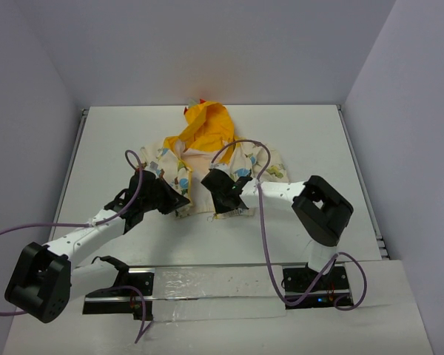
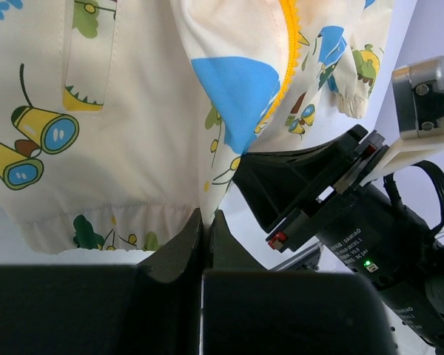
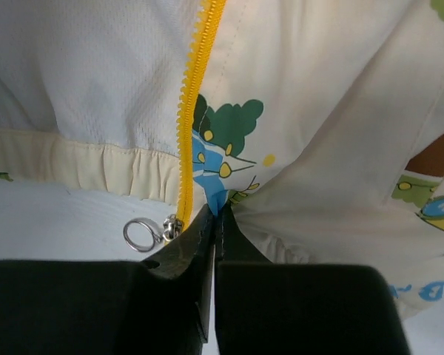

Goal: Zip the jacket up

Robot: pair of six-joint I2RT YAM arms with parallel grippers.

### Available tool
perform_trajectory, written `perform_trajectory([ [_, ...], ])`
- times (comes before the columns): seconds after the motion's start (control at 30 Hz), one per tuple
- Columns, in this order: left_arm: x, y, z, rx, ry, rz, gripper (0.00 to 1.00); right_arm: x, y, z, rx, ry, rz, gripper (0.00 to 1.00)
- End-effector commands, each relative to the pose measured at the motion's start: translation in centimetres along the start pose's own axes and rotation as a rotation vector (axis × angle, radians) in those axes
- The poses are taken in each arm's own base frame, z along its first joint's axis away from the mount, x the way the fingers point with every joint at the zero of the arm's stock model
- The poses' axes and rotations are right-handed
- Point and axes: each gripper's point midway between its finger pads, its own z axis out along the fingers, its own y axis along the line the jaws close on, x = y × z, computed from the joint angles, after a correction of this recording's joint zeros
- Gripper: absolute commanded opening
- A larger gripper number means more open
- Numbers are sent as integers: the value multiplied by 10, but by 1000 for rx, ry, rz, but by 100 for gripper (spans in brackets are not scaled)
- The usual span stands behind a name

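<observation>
The jacket (image 1: 240, 161) lies in the middle of the table, cream with cartoon prints, its yellow-orange hood (image 1: 204, 127) toward the far edge. My left gripper (image 1: 179, 201) is shut on the hem of the left front panel (image 2: 133, 148). My right gripper (image 1: 223, 209) is shut on the hem fabric of the right panel (image 3: 325, 148), just right of the yellow zipper tape (image 3: 194, 96). The silver zipper slider with its ring pull (image 3: 142, 234) sits at the bottom of the tape, beside my right fingers (image 3: 196, 240).
The white table (image 1: 111, 148) has raised rails at its left and right edges. The right arm's black body (image 2: 370, 222) shows close by in the left wrist view. Purple cables (image 1: 237, 151) loop over both arms.
</observation>
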Motion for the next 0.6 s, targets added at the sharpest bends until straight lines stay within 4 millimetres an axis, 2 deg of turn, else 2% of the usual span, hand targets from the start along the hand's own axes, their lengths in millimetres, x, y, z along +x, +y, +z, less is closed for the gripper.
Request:
perform_trajectory([
  [0.0, -16, -19, -5, 49, -50, 31, 0, -13, -8, -28, 18, -56, -5, 0],
  [0.03, -19, -20, -6, 49, -57, 47, 0, -27, 0, -47, -47, -106, 8, 0],
  [0.1, -22, -19, -6, 41, -59, 60, 0, -40, 4, -63, -91, -151, 24, 0],
  [0.2, -31, -22, -8, 32, -65, 105, 0, -69, 5, -103, -159, -250, 57, 0],
  [0.3, -34, -35, -11, 75, -47, 166, 0, -88, 0, -128, -169, -335, 56, 0],
  [0.43, -40, -47, -14, 98, -45, 218, 0, -102, -6, -148, -207, -404, 54, 0],
  [0.5, -44, -50, -16, 106, -58, 231, 0, -103, -11, -151, -207, -404, 49, 0],
  [0.57, -52, -48, -19, 89, -89, 229, 0, -100, -22, -147, -180, -379, 42, 7],
])
